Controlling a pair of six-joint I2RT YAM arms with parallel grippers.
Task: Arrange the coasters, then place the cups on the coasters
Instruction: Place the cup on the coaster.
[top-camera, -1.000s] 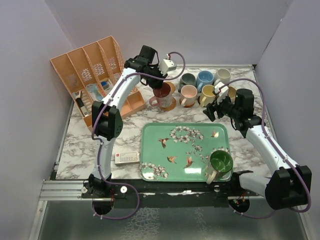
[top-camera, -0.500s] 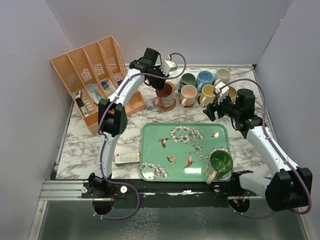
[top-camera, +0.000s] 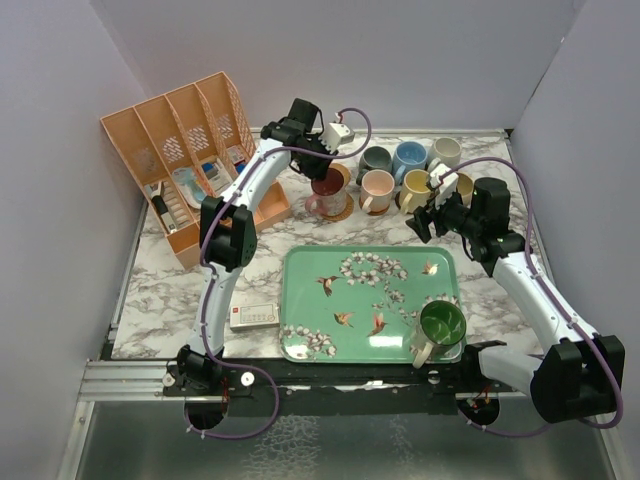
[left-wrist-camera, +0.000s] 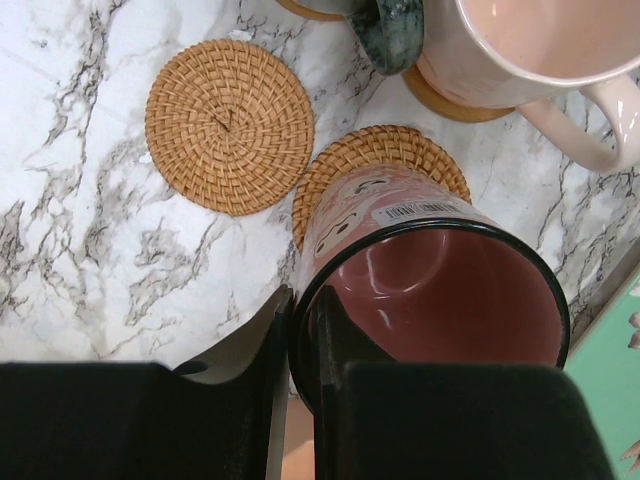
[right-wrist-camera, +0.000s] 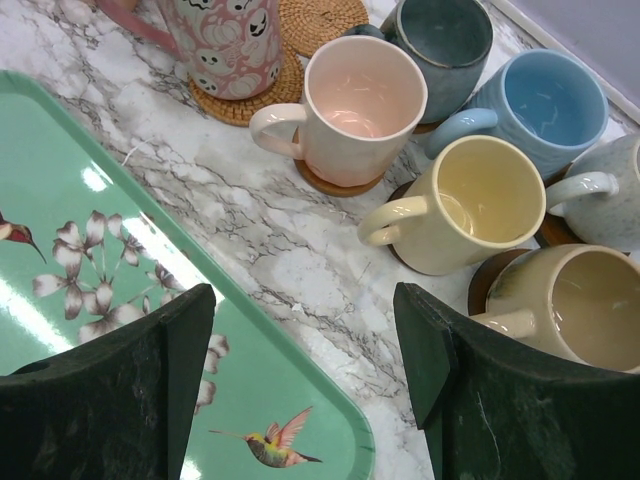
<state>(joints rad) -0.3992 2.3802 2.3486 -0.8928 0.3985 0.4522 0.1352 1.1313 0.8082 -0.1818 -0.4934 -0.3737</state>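
Six mugs (right-wrist-camera: 470, 200) sitting on coasters, upper right of overhead view. Left gripper (left-wrist-camera: 303, 330) pinching rim of red mug (left-wrist-camera: 430, 290) over woven coaster (left-wrist-camera: 350, 165). Spare coaster (left-wrist-camera: 229, 126) lying bare beside it. Green mug (top-camera: 441, 323) waiting on tray (top-camera: 310, 300), lower right. Right gripper (right-wrist-camera: 303, 300) hanging open, holding nothing.

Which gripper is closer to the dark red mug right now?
Left. The left gripper pinches the rim of the dark red mug; the right gripper hangs open off to its right, past the pink mug.
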